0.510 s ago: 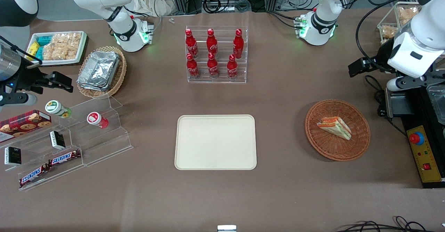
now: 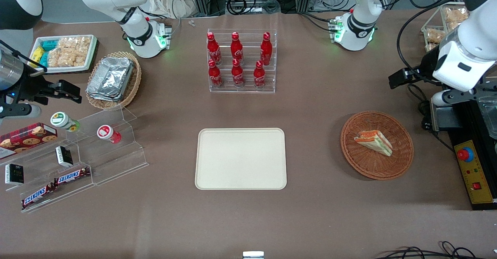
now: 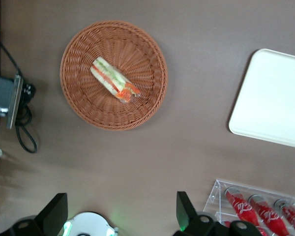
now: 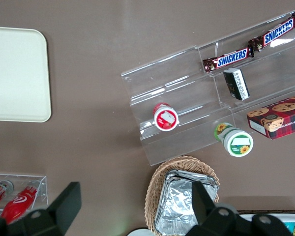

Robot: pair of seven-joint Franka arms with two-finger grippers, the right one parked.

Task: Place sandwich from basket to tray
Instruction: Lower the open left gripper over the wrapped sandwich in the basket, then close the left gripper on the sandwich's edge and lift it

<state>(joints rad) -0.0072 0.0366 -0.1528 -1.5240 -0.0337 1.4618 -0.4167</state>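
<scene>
On the brown surface, the large flat cream-beige rectangular tray is seen lying bare near the middle. At about its twelve o'clock, farther from the front camera, a clear acrylic rack of red cola bottles is placed. At the tray's three o'clock, toward the working arm's end, the round reddish-brown woven wicker basket is set well apart from the tray. The small triangular sandwich of white bread with orange-red and green filling is held inside the basket, lying on its side near the centre, untouched. At about the basket's one o'clock, the left arm's gripper is held high above the surface, clear of basket and sandwich; its black fingers are spread wide apart, with nothing between them.
</scene>
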